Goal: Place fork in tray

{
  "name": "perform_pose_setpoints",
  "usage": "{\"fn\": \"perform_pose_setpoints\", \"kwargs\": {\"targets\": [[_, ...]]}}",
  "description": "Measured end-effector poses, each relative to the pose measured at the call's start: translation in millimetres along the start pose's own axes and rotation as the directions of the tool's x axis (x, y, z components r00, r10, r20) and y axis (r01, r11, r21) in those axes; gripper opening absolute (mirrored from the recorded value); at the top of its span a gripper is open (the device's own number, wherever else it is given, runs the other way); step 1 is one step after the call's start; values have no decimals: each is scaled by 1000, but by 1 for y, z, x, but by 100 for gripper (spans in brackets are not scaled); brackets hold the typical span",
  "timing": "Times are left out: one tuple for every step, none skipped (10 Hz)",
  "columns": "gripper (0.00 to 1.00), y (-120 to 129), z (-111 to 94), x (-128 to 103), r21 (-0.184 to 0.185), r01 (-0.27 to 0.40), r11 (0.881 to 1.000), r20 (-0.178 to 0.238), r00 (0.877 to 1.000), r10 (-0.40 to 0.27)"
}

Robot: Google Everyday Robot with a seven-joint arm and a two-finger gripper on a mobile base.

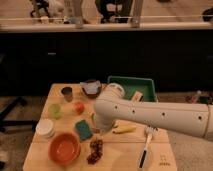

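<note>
Jaws closed, raised over wooden table (121, 153); dark cabinets (60, 60) behind.

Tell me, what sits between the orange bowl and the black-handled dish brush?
A dark red cluster, perhaps grapes, lies between them in the camera view. The end effector hangs further back, beside the teal sponge.

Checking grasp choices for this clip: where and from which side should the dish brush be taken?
Probably mid-handle, from above: the dish brush lies flat, its slim black handle free on bare table, white head bulkier. The tool hangs well above the table, beside the teal pad.
</note>
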Motion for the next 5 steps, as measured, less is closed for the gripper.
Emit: {"fn": "perform_pose_setpoints", "kwargs": {"targets": [[0, 0, 0, 0, 1, -1, 1000, 0, 1000, 1], [0, 0, 0, 0, 1, -1, 1000, 0, 1000, 1], [0, -1, 0, 0, 1, 1, 1000, 1, 1000, -1], [0, -1, 0, -1, 1, 1, 1000, 1, 1000, -1], [0, -1, 0, -1, 1, 1, 1000, 1, 1000, -1]]}}
